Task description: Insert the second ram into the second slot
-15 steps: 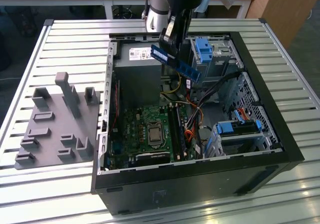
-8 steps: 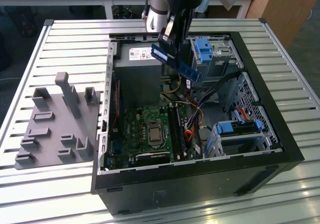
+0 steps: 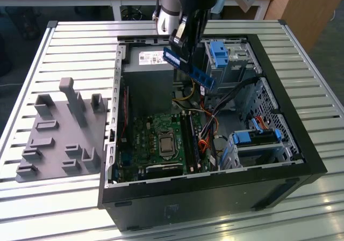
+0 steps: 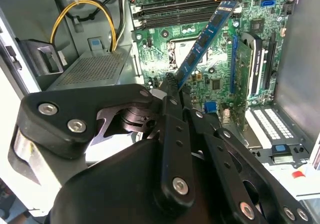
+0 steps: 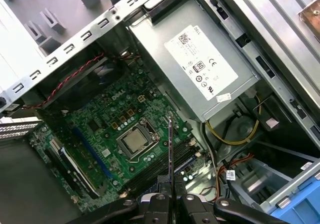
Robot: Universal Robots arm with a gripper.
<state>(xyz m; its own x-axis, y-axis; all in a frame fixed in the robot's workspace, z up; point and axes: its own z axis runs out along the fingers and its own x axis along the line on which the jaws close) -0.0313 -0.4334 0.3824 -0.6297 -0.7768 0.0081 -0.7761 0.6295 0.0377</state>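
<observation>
Over the motherboard (image 4: pixel 220 69), the pincer (image 4: pixel 172 86) clamps the second ram (image 4: pixel 205 38).

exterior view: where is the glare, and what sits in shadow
In the exterior view, glare washes the ribbed table at the lower corners, and the case is shadowed under the second ram; in the second wrist view the gripper looks dark against the lit motherboard.

Black gripper (image 4: pixel 172 84) linkage studded with silver screws (round-headed); arm (image 3: pixel 169 7) casing silver-grey
</observation>
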